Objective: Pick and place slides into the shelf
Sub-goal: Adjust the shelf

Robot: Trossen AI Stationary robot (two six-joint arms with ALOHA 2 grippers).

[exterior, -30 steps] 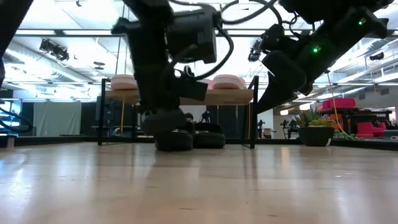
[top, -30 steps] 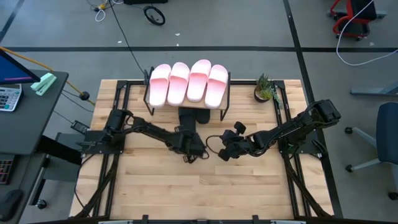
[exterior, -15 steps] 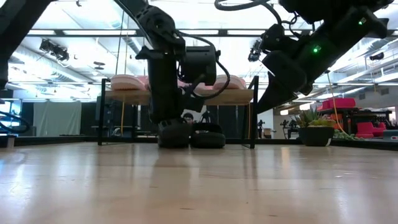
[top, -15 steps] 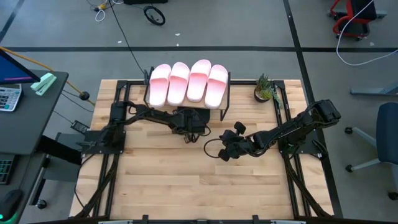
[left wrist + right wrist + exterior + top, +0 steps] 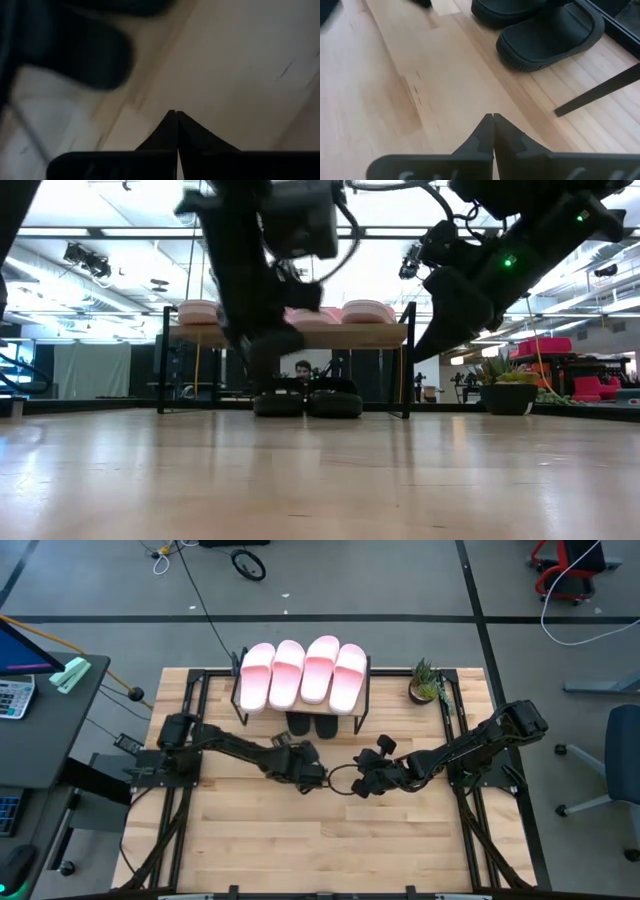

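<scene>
A grey concrete floor point(image 5: 330, 585) surrounds the slatted wooden table point(image 5: 320, 840), crossed by dark seams and a black cable point(image 5: 205, 600). A dark desk point(image 5: 50, 730) stands left of the table, bearing a calculator point(image 5: 15, 695) and a mint-green stapler point(image 5: 70, 673). A red chair base point(image 5: 565, 565) (partly cropped) sits far right. Ceiling light strips point(image 5: 130, 232) brighten the room; a small potted plant point(image 5: 425, 683) stands on the table's corner.
</scene>
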